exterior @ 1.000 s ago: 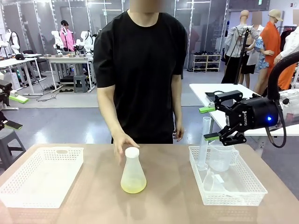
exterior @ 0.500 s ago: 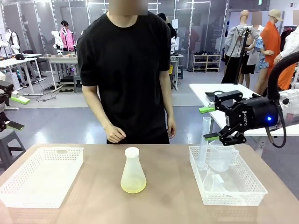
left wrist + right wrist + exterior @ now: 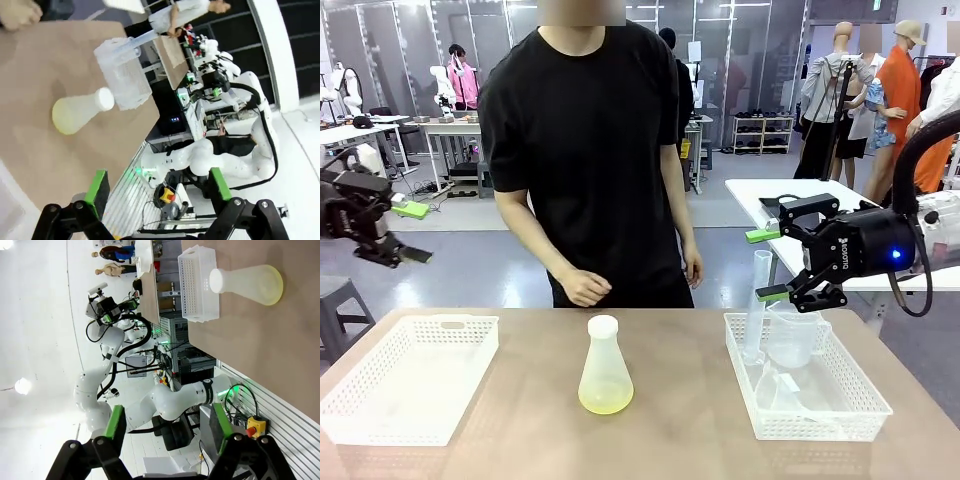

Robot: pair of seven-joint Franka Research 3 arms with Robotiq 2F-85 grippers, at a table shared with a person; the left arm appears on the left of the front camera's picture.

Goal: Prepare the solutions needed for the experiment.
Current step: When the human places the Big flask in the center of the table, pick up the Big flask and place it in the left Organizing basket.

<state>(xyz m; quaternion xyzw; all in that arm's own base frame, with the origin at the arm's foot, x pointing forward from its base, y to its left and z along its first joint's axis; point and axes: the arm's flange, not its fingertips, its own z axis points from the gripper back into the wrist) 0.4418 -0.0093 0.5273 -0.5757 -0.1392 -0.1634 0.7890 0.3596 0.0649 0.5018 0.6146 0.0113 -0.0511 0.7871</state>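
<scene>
With fingers spread and empty, the left end effector (image 3: 412, 233) and right end effector (image 3: 763, 266) flank yellow solution (image 3: 605, 402) in a flask (image 3: 603, 352) on the desk (image 3: 690, 425).

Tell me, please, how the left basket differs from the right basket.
The left basket shows a bare floor; the right basket holds a cylinder, a measuring jug and other clear ware. The right pincer hangs open above the right basket; the left pincer, also open, is up beyond the left basket, off the table. Both are white, perforated and rest on the table.
</scene>
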